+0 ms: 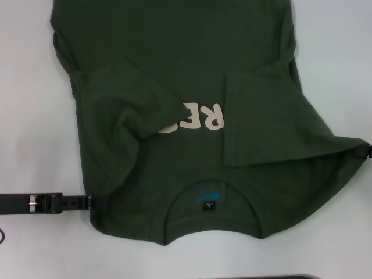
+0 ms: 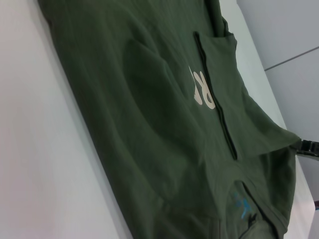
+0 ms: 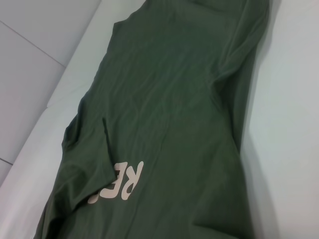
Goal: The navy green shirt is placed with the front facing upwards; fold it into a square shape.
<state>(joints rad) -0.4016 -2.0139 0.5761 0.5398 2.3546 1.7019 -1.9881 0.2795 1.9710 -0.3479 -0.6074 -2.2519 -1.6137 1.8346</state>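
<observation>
We see a white table (image 1: 35, 104) with a plain, smooth top. A dark green shirt (image 1: 174, 52) lies flat on it, collar (image 1: 210, 203) nearest us, covering most of the middle. Both sleeves are folded in over the chest, partly hiding pale letters (image 1: 200, 116). Bare table shows on both sides of the shirt and along the near edge.
</observation>
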